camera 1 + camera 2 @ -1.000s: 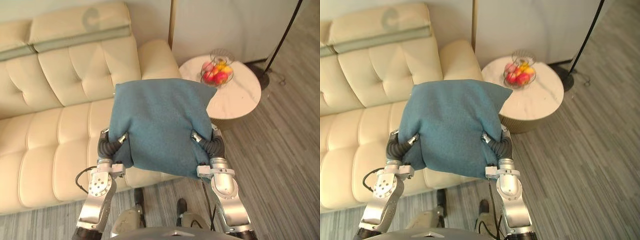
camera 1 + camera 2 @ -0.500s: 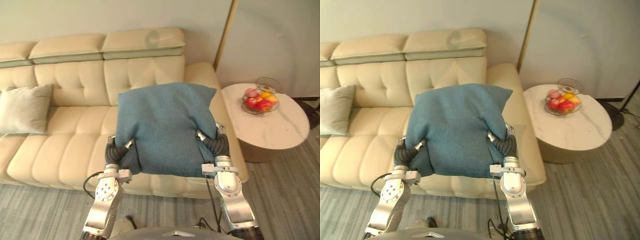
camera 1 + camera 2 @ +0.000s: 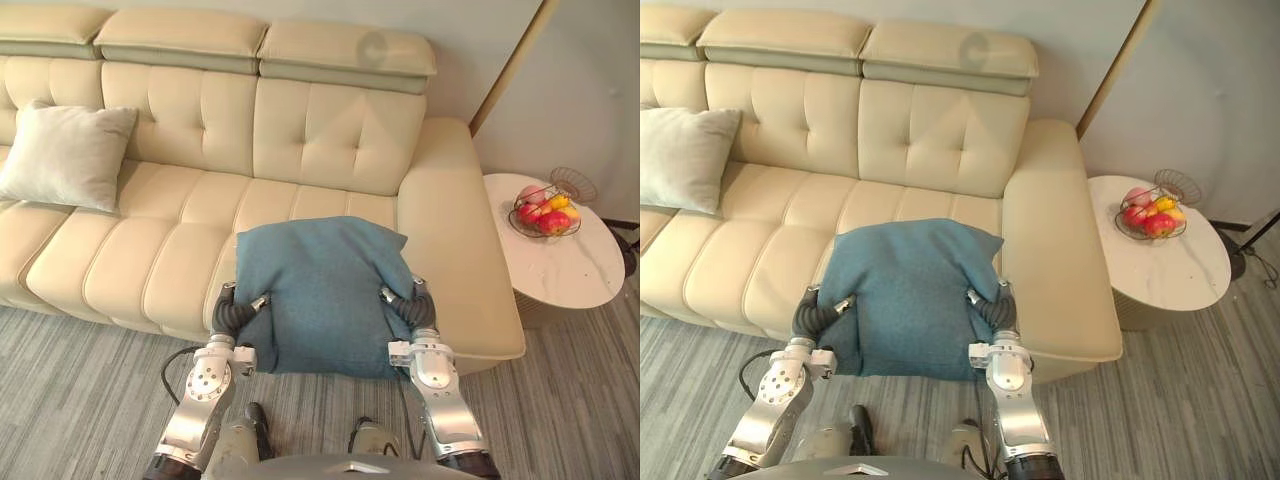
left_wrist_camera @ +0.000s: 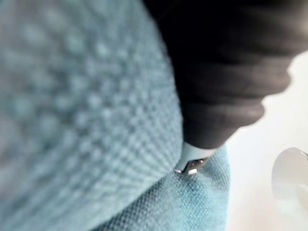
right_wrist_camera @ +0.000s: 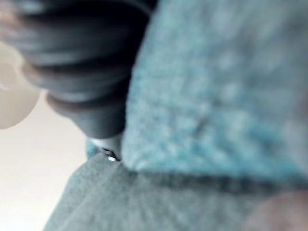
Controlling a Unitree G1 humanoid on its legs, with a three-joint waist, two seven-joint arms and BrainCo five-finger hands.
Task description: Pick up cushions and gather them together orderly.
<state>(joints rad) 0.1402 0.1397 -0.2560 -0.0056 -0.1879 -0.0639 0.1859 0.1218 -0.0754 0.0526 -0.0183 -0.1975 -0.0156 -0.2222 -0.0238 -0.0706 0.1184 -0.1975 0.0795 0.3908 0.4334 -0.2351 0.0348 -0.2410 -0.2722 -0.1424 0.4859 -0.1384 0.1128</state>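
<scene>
A teal cushion (image 3: 322,295) is held up between the robot's two hands in front of a cream sofa (image 3: 330,130). Its far edge lies over the near rim of the seat and its near edge hangs out over the grey plank floor (image 3: 80,400). The left hand (image 3: 228,312) is pressed into the cushion's left side and the right hand (image 3: 415,308) into its right side, each near a lower corner. The fabric folds in around both dark ribbed covers and only bare metal tips show past them, so it cannot be told whether either hand is spread flat or clamped on the cloth. The wrist views, taken from very close, show the same, with knitted teal fabric bulging against each hand's dark cover. The cushion sits before the right-hand seat of the sofa, just left of the broad right armrest (image 3: 455,240). A second, pale grey cushion (image 3: 65,155) leans upright against the sofa's back at the far left, well apart from the teal one. To the right of the armrest stands a round marble-topped side table (image 3: 575,280). It carries a wire basket (image 3: 575,185) of red and yellow fruit (image 3: 548,218) near its far edge.
</scene>
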